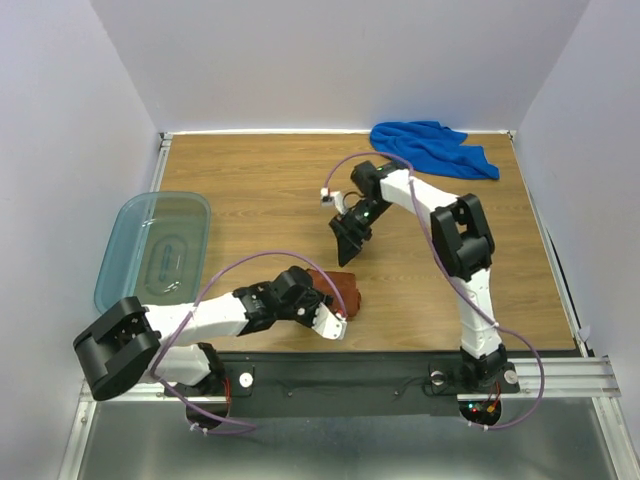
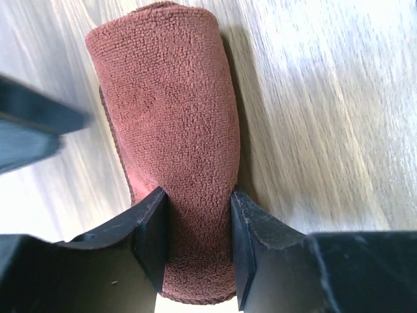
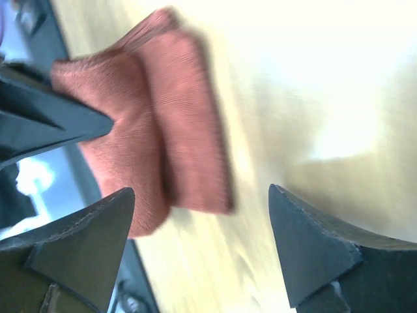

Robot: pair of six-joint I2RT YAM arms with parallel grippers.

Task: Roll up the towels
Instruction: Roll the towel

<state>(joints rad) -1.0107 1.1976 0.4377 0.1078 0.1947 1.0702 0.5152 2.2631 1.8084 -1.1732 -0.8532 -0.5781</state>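
Overhead, the rust-brown towel lies rolled near the front of the table at the left gripper, with the blue towel crumpled at the far right. From the left wrist, the jaws pinch the roll's near end and its long axis runs straight away; it looks soft, light and prone to unrolling, best held across its full width. From the right wrist, the right gripper stands spread and empty.

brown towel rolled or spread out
Rolled. The left wrist view shows the brown towel as a thick, rounded tube, with one end pinched by the left gripper.
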